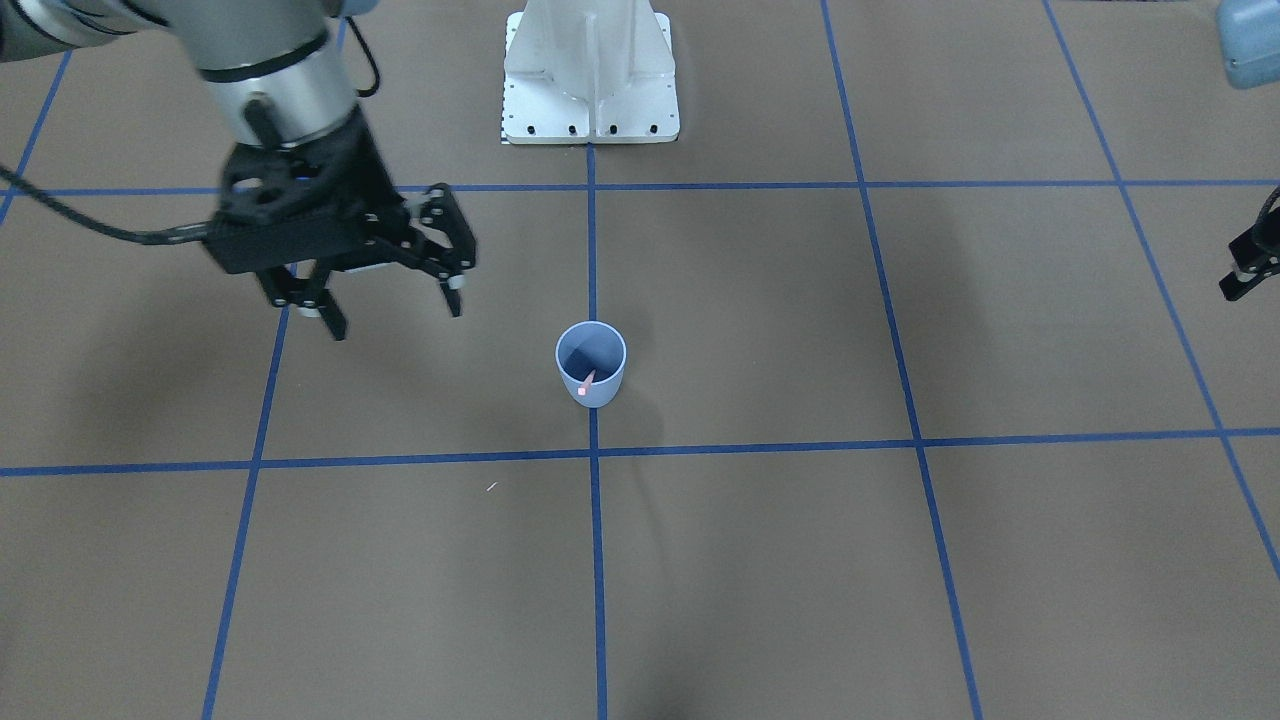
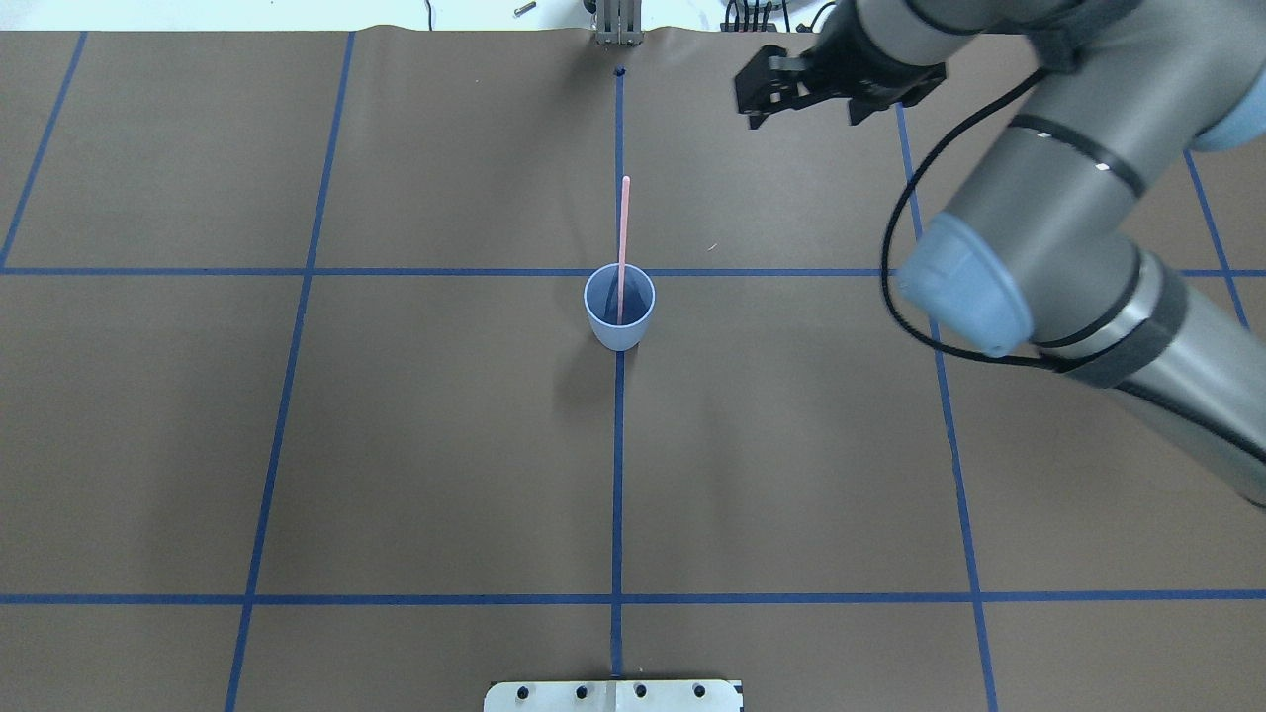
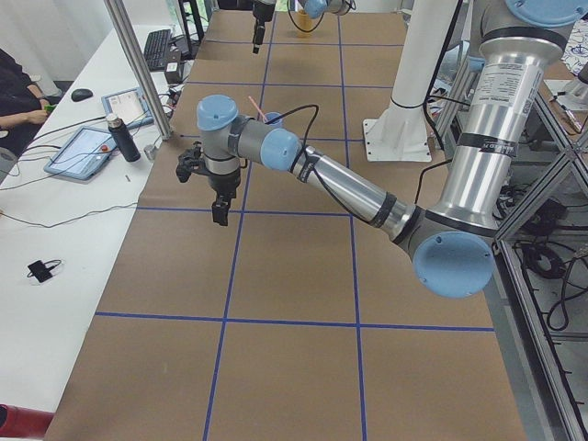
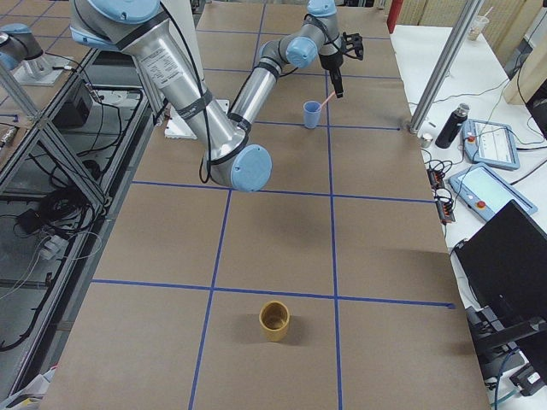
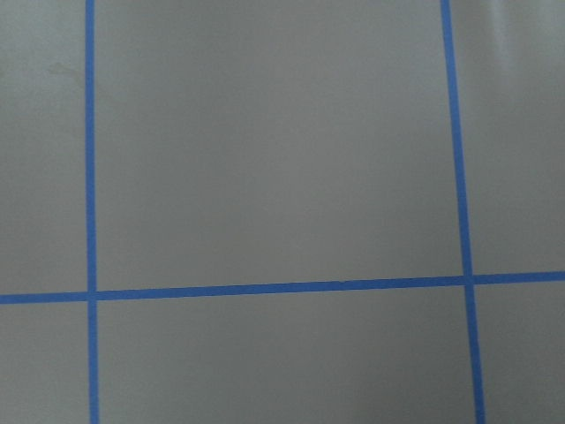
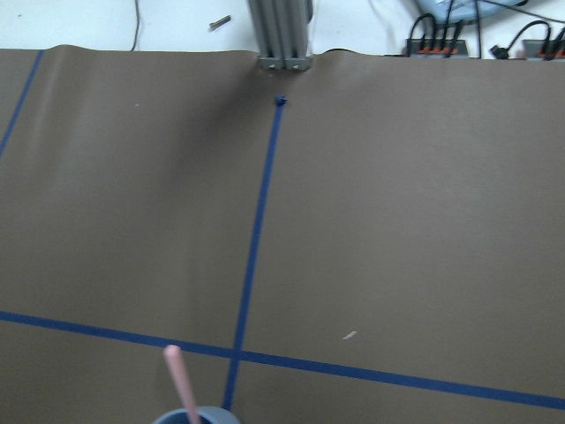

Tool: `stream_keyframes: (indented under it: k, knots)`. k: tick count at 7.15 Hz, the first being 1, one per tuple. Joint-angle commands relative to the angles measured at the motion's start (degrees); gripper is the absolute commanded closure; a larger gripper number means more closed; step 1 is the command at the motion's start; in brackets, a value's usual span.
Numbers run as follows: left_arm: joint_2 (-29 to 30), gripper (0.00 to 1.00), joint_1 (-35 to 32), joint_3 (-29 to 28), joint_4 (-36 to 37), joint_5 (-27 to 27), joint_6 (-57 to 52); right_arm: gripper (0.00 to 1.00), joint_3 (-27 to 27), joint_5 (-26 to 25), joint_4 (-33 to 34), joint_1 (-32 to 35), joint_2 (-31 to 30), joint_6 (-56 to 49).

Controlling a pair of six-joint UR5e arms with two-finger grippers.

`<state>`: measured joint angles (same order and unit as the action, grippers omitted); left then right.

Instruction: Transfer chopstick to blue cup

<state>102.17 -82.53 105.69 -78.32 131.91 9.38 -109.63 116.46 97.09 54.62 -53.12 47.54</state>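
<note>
The blue cup [image 2: 619, 318] stands upright on the centre blue line, and also shows in the front view [image 1: 591, 365]. One pink chopstick [image 2: 623, 232] stands in it and leans toward the far edge. Its top shows in the right wrist view [image 6: 179, 382]. My right gripper [image 1: 395, 312] is open and empty. It hangs above the table beyond and to the right of the cup in the overhead view [image 2: 806, 107]. My left gripper [image 1: 1248, 268] shows only as a sliver at the front view's right edge, far from the cup, so I cannot tell whether it is open.
The white robot pedestal [image 1: 590, 85] stands at the table's near edge behind the cup. A yellow cup [image 4: 274, 320] stands far off toward the table's right end. A metal post [image 6: 281, 35] rises at the far edge. The left wrist view shows only brown paper and blue tape lines [image 5: 265, 289].
</note>
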Motion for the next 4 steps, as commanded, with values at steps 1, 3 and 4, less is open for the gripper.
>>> stream_keyframes:
  k: [1,3,4]
  knots:
    - [-1.36,0.02,-6.75,-3.9,0.37,0.01,-10.43,0.0,-2.0,11.91,3.69,12.13,-12.74,-19.05]
    - [-2.93,0.02,-9.48,-5.23,0.11,0.1,-11.31,0.0,-2.0,12.22,17.53,21.45,-19.18,-45.29]
    - [-5.55,0.02,-10.8,-6.02,-0.33,-0.07,-17.06,0.0,-1.65,12.39,19.43,25.85,-23.65,-53.87]
